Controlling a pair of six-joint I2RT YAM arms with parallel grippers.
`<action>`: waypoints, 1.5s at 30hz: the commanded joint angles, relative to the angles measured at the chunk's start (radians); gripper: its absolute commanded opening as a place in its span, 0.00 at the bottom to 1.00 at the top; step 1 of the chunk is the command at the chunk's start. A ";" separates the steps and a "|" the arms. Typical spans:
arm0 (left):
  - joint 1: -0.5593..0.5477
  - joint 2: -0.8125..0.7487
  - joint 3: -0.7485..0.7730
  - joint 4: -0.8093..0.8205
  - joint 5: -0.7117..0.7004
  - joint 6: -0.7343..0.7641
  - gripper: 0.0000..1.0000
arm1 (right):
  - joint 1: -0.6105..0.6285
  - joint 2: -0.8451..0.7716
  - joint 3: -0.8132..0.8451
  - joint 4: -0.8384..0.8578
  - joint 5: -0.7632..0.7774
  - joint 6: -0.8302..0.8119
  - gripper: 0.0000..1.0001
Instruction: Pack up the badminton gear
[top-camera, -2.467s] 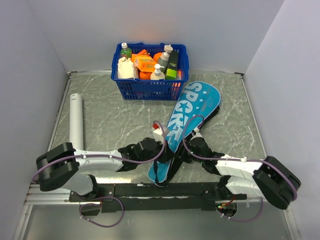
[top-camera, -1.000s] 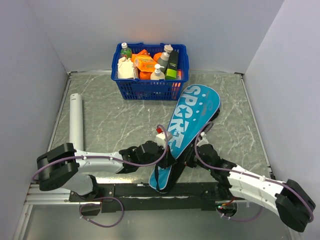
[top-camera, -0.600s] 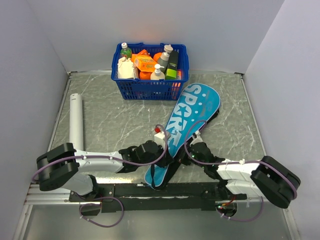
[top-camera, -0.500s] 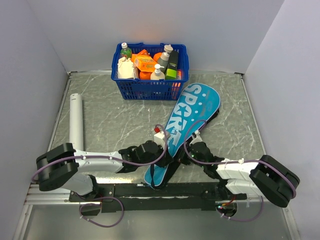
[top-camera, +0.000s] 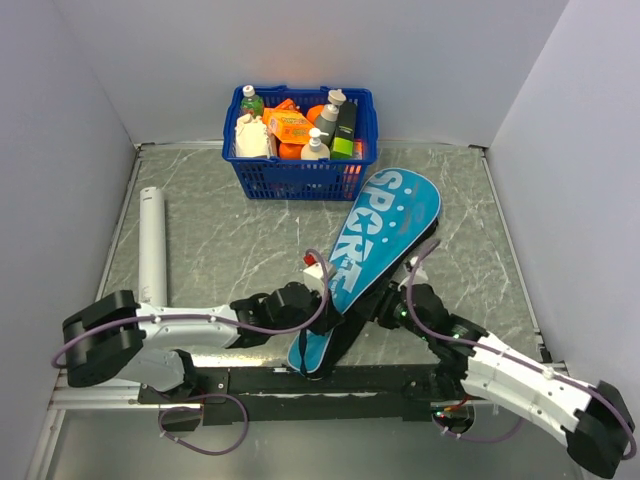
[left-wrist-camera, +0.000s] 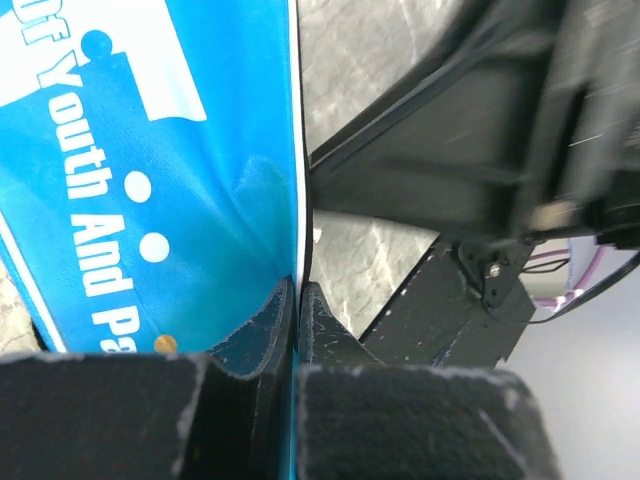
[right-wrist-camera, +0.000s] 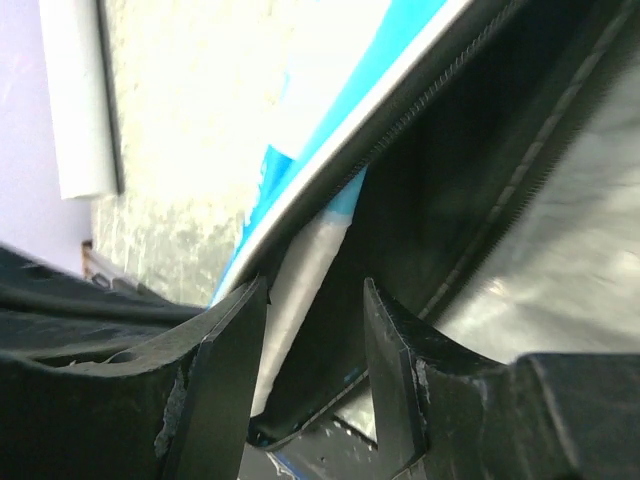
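The teal "SPORT" case lies slantwise on the table, its narrow end toward the arm bases. My left gripper is shut on the edge of the case's top flap and holds it pinched between the jaws. My right gripper is open at the case's right edge. In the right wrist view its fingers straddle a white racket handle lying inside the black-lined case. The long white tube lies at the far left. The shuttlecock is not in view.
A blue plastic basket of bottles and orange packs stands at the back middle. Grey walls enclose the table on three sides. The black mounting rail runs along the near edge.
My right arm has stretched out and its gripper has shifted slightly right along the case's edge. The case's narrow end has swung a little left. My left gripper keeps its hold.
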 joint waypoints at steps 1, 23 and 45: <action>-0.006 0.084 0.057 0.031 0.039 0.026 0.01 | 0.004 -0.110 0.129 -0.435 0.176 -0.033 0.52; -0.032 0.290 0.159 0.210 0.274 -0.015 0.58 | -0.442 0.351 0.536 -0.386 0.218 -0.293 0.57; 0.125 0.574 0.171 0.271 0.156 -0.131 0.06 | -0.767 1.211 1.146 -0.417 0.023 -0.430 0.00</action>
